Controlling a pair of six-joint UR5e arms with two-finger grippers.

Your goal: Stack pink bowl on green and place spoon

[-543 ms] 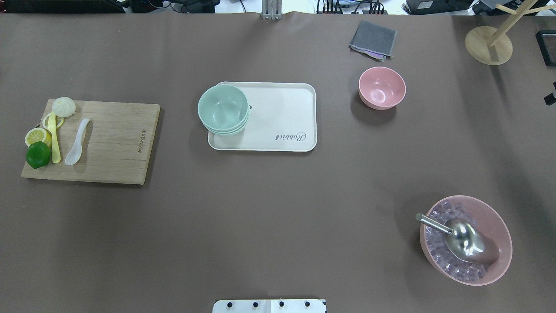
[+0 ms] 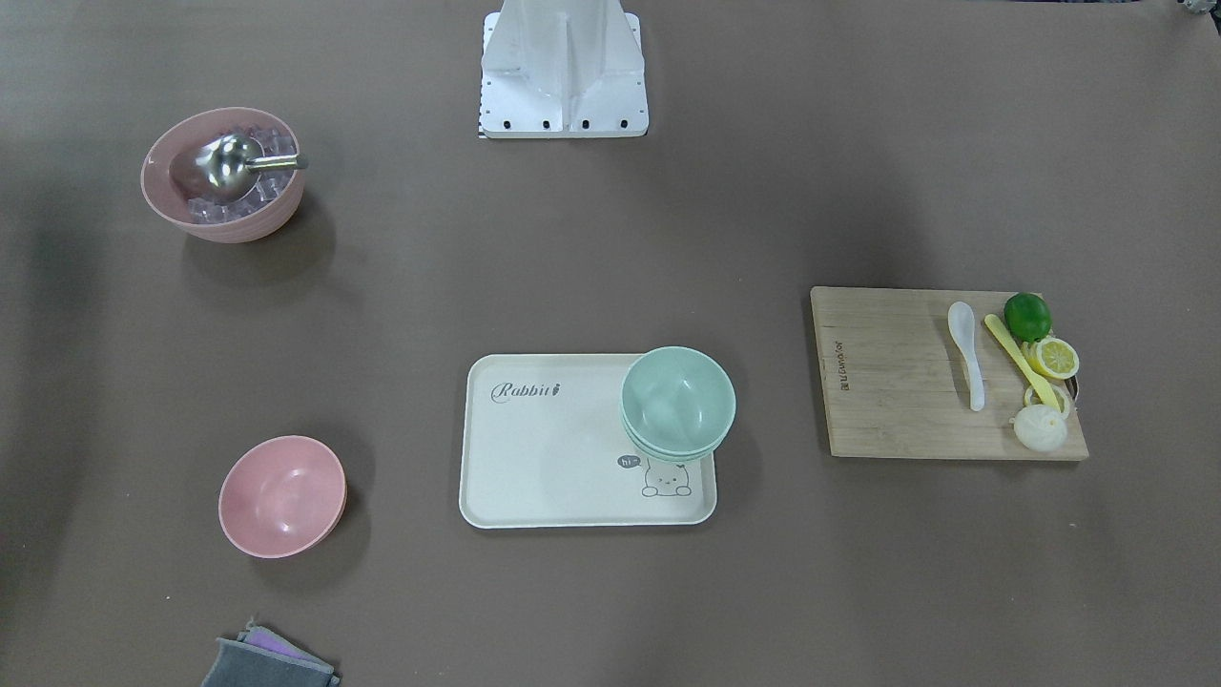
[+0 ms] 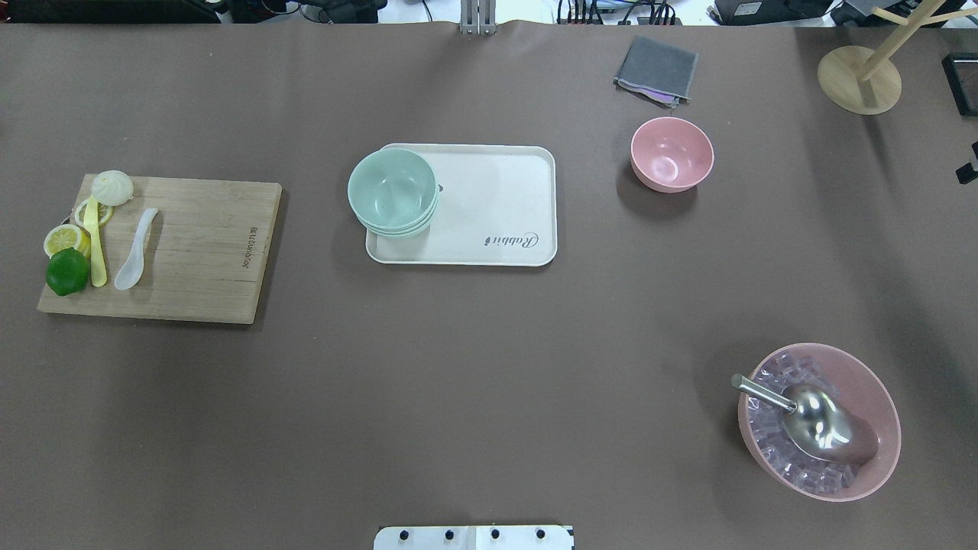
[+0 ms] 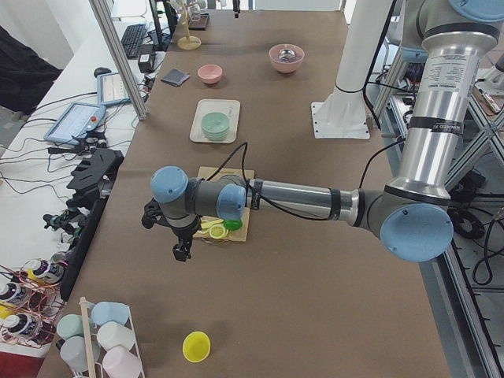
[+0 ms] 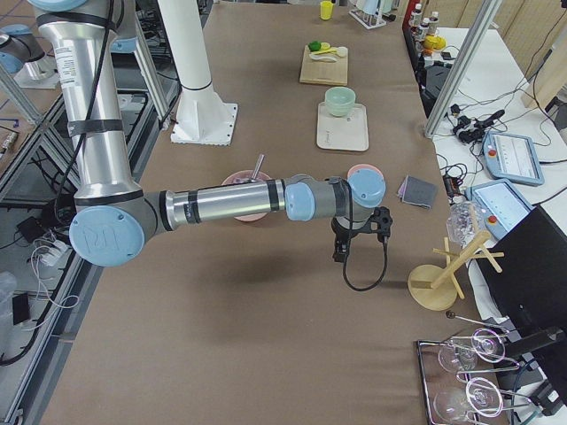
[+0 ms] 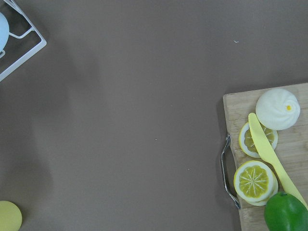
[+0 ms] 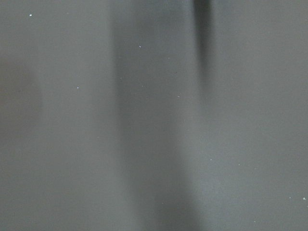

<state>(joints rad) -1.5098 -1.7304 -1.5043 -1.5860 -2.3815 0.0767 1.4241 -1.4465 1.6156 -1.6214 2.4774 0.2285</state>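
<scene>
Currently pink bowl (image 3: 671, 153) sits apart from perhaps three green bowls (image 3: 393, 191)

The left gripper (image 4: 183, 250) shows only in the exterior left view, small and dark, nearer the camera than the cream rectangular plastic tray (image 4: 223, 106). Its jaws are apart. The same holds for the right gripper (image 5: 339, 255), seen in the exterior right view, again on the camera's side of the tray. The right wrist view gives only blurred brown table cover (image 7: 154, 115). In the stack of pale green bowls (image 3: 393, 191) on the tray's corner, the lower ones show just their rims. The wooden cutting board (image 6: 296, 144), off the tray's robot-left side, is cut by the left wrist picture's edge, as is the green lime (image 6: 287, 214) on it.
</scene>
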